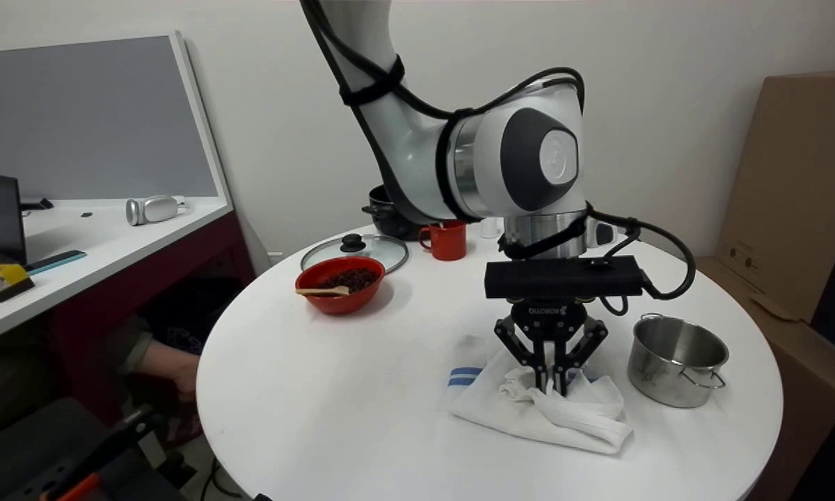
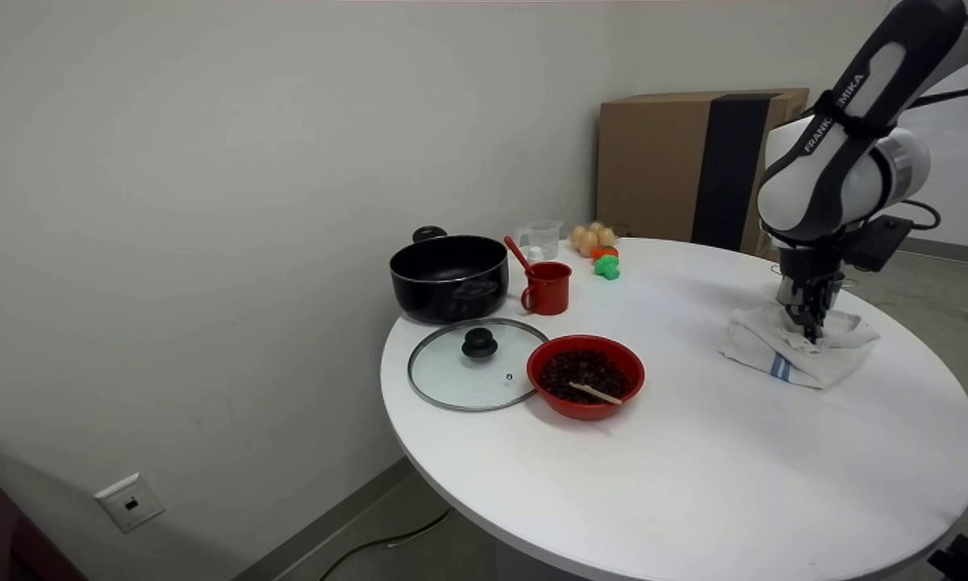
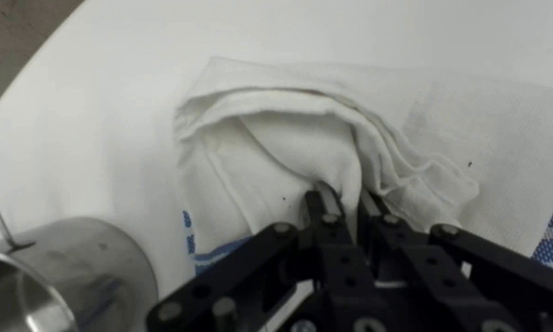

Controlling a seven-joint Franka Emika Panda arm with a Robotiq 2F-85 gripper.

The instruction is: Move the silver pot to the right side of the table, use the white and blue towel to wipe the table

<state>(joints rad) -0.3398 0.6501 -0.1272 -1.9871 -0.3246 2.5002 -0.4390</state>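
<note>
The white and blue towel (image 1: 557,428) lies bunched on the round white table (image 1: 334,410), its blue stripes showing at the ends. My gripper (image 1: 552,390) points down into the cloth. In the wrist view, a fold of the towel (image 3: 276,157) is pinched between the fingertips of the gripper (image 3: 350,203). The silver pot (image 1: 657,376) stands upright beside the towel, near the table edge and apart from the gripper. At the lower left of the wrist view the pot (image 3: 97,263) is partly cut off. The gripper and towel partly hide it in an exterior view.
A red bowl (image 2: 585,410) of dark beans with a spoon, a glass lid (image 2: 460,379), a black pot (image 2: 449,294) and a red mug (image 2: 550,290) sit across the table. Beyond the mug are a clear measuring cup (image 2: 542,238) and several eggs (image 2: 591,240). A cardboard box (image 1: 793,188) stands past the edge.
</note>
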